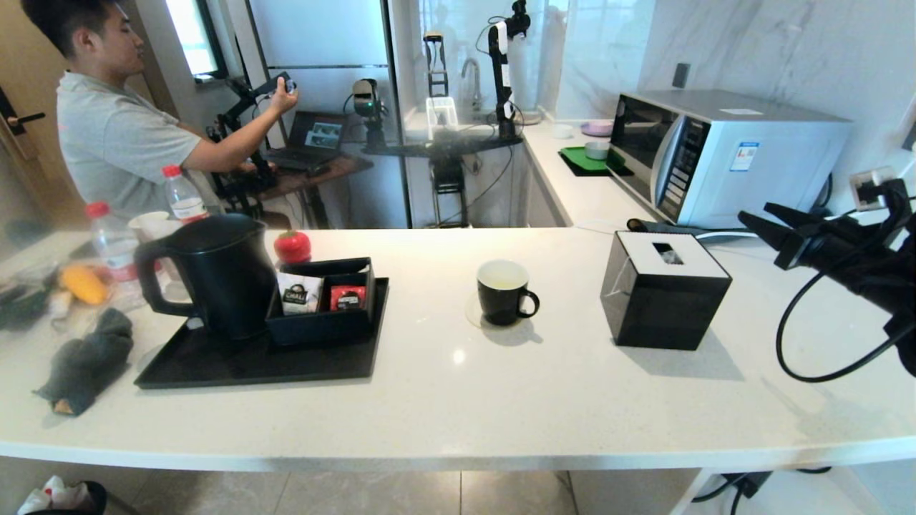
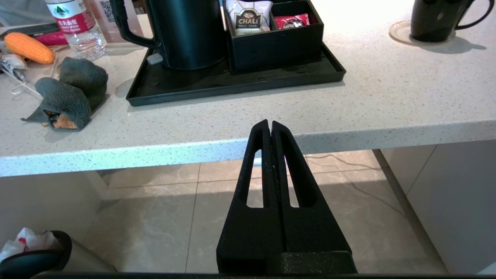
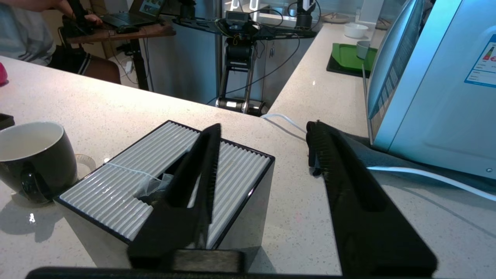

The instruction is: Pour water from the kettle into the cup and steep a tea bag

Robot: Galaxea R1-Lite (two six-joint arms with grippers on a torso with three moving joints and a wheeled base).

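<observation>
Overhead, the right gripper [image 1: 762, 222] hangs above the counter [image 1: 458, 400] at its right end, near the microwave [image 1: 723, 154], its two fingers spread wide with nothing between them. From the wrist view, the right gripper [image 3: 263, 135] sits just above and beyond the black tissue box [image 3: 166, 182], where the tea bag [image 3: 155, 186] lies in the slot of the white ribbed top, its white string trailing across the ribs. The left gripper [image 2: 270, 124] waits below the counter's front edge, over the floor, fingers pressed together and holding nothing.

The cup [image 1: 504, 292] stands upright on a coaster between the tissue box and the black tray [image 1: 257, 361], apart from both, handle turned towards the box. Whether it holds water cannot be told. The kettle [image 1: 215, 275] stands on the tray's left half, lid on, handle pointing left, touching the small organiser [image 1: 325, 300] with a white packet and a red one. A grey cloth [image 1: 89, 361] lies left of the tray.
</observation>
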